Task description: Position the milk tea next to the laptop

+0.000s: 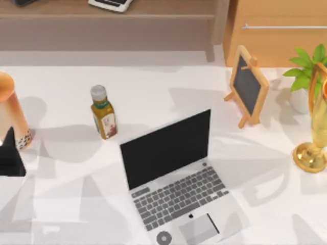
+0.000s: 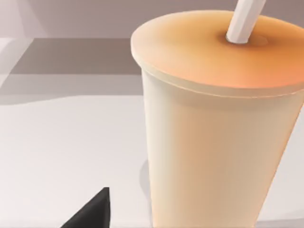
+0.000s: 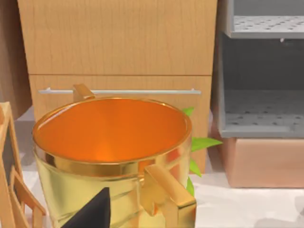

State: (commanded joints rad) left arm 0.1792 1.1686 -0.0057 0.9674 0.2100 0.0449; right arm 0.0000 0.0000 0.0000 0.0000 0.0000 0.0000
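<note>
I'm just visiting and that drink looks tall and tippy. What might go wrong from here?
The milk tea stands at the table's far left edge, close by the left gripper; a clumsy grab might tip it. On the way to the laptop, it could also clip the small bottle between them.

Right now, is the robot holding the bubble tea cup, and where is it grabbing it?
It cannot be told. The left gripper sits right beside the milk tea, near its lower part at the table's left edge, but no contact is visible.
</note>
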